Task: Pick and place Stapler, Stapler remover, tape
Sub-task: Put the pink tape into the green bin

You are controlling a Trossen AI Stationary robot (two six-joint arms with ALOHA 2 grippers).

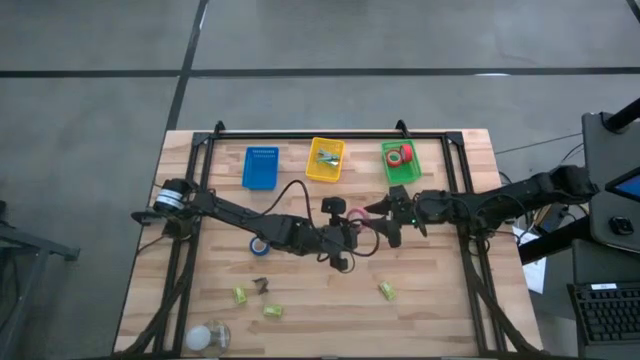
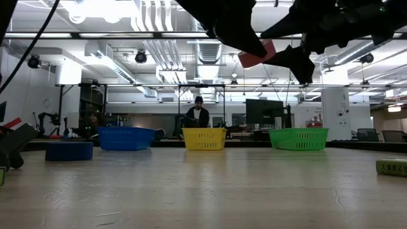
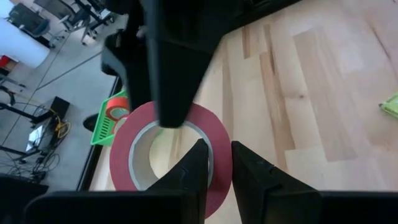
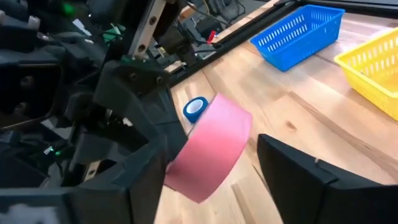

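Note:
A pinkish-red tape roll point(image 1: 356, 214) hangs above the table's middle, and my left gripper point(image 3: 217, 165) is shut on it. My right gripper point(image 4: 236, 186) is open and comes from the table's right. One of its fingers stands on each side of the same roll point(image 4: 211, 149). A blue tape roll point(image 1: 258, 243) lies flat on the table under my left arm. Small yellow-green pieces that look like staplers point(image 1: 240, 295) point(image 1: 386, 290) and a dark piece like a stapler remover point(image 1: 260, 285) lie nearer the front. My left gripper pinches the ring's wall point(image 3: 219, 140), with one finger in the open centre and the other outside. The fingers come about level from the table's left. The roll is lifted clear and stands on edge. My right gripper: one finger point(image 3: 171, 93) crosses the roll's flat face; I cannot tell whether it touches.
Along the far edge stand a blue basket point(image 1: 260, 168), a yellow basket point(image 1: 325, 160) with small items and a green basket point(image 1: 400, 162) with red tape rolls. A pale round object point(image 1: 205, 337) sits at the near left corner. People show in the room beyond the table.

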